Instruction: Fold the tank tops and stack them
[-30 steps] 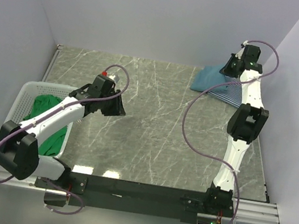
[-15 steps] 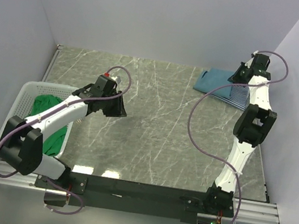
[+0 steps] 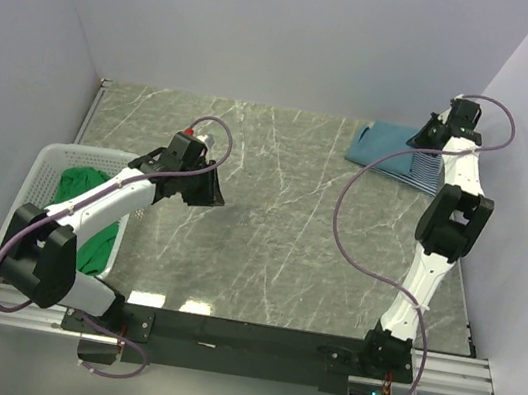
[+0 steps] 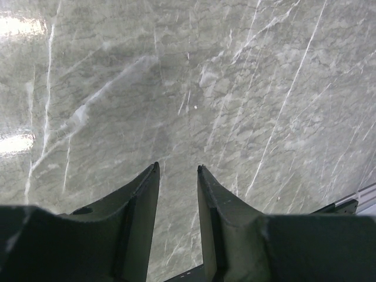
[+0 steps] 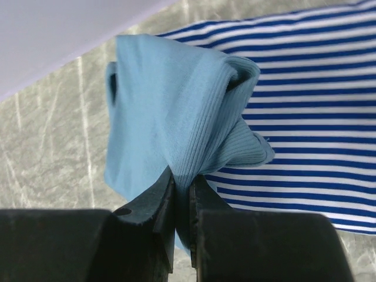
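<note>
From the top view, the right gripper (image 3: 428, 137) is reaching deep into the far right corner of the table (image 3: 280, 221), sitting right over the teal-blue top (image 3: 383, 142), which lies on the striped top (image 3: 412, 172); the stripes peek out along the near edge. The teal piece's long axis looks to run roughly left to right across the table, a touch skewed. The green top (image 3: 78, 189) waits crumpled in the basket (image 3: 37, 172) on the left, and the left gripper (image 3: 206, 192) hangs over bare marble near that basket. In the left wrist view, the left gripper (image 4: 178, 169) has its jaws partway apart with nothing between them, only table (image 4: 247, 82) below. On to the right wrist view: the right gripper (image 5: 181, 176) is pinched nearly closed on a bunched fold of the teal-blue top (image 5: 170, 100), the ribbed cloth fanning away from the tips, the striped top (image 5: 305, 117) flat beneath with its stripes running across the frame. I judge this to be the stacking step for the teal piece: best to draw the pinched edge out flat, line it up with the stripes below, and let go only once the bunching is gone.
</note>
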{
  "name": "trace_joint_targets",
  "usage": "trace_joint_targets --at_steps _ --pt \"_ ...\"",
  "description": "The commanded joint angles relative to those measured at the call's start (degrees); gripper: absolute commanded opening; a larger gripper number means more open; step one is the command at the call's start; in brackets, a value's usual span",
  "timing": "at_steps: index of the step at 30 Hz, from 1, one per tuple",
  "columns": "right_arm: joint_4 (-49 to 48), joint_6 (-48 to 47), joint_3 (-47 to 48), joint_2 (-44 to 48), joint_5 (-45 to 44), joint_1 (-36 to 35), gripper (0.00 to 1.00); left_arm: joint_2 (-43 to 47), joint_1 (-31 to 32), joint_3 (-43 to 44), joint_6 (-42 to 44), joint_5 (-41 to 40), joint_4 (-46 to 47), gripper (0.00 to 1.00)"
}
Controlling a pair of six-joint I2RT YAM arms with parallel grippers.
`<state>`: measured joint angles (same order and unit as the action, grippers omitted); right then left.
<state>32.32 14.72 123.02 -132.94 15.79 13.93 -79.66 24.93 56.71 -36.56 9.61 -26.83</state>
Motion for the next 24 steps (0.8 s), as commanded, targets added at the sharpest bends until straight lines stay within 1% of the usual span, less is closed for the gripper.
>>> trace_joint_targets --at_steps 1,2,3,5,6,7,8,9,10,16,17,19,20,21,22,23,24 --pt "-3.0 1.8 -3.1 4.3 -3.2 1.7 0.0 0.2 -0.3 1.6 1.2 1.6 2.1 0.39" --pt "-4.0 2.2 -4.3 4.5 -3.2 1.9 0.0 0.4 -0.3 1.5 1.3 1.6 2.2 0.39" --pt "-4.3 2.9 -5.3 4.9 -3.4 2.2 0.06 0.6 -0.3 1.5 1.3 1.6 2.2 0.39" --pt "-3.7 4.3 -7.0 5.1 -6.1 2.5 0.28 0.7 -0.3 1.3 1.3 1.7 2.3 0.4" --pt "-3.7 5.1 -7.5 5.9 -6.6 2.5 0.47 0.9 -0.3 1.1 1.2 1.9 2.6 0.4" --pt "-3.8 5.7 -9.2 6.6 -8.0 2.4 0.53 1.0 -0.3 1.0 1.0 1.9 2.7 0.41" --pt "-4.6 6.5 -10.3 7.3 -8.3 2.4 0.7 1.3 -0.3 0.8 1.0 2.0 2.7 0.41" --pt "-5.3 7.0 -11.7 9.5 -8.6 2.3 0.74 1.4 -0.3 0.5 0.6 2.0 3.3 0.42" --pt "-6.1 7.4 -14.7 10.8 -9.5 2.2 0.75 1.7 -0.3 0.3 0.4 2.0 3.4 0.43" --pt "-8.4 9.4 -25.0 20.1 -15.1 0.0 0.77 4.0 -0.6 -0.4 -1.0 0.7 3.3 0.43" --pt "-8.8 10.3 -26.7 22.9 -15.7 -0.4 0.77 4.8 -0.7 -0.5 -1.7 0.2 3.2 0.43" --pt "-10.2 10.9 -32.8 26.2 -17.2 -1.3 0.77 5.6 -1.0 -0.7 -2.4 -1.0 2.9 0.43" --pt "-11.7 11.6 -35.1 29.9 -17.7 -2.7 0.77 6.3 -1.2 -0.4 -3.1 -1.6 2.7 0.43" --pt "-12.8 11.7 -39.9 31.9 -18.3 -3.6 0.77 6.9 -1.5 -0.4 -3.5 -3.3 2.3 0.43" --pt "-14.4 12.3 -42.3 33.7 -18.7 -4.7 0.77 7.3 -1.8 -0.3 -3.9 -4.3 1.9 0.43" --pt "-15.2 12.3 -44.7 37.3 -18.8 -7.1 0.77 8.4 -2.2 -0.1 -4.6 -5.2 0.9 0.43" --pt "-15.8 12.4 -48.8 39.0 -19.7 -8.6 0.77 9.0 -3.0 0.2 -5.1 -6.1 0.0 0.44"
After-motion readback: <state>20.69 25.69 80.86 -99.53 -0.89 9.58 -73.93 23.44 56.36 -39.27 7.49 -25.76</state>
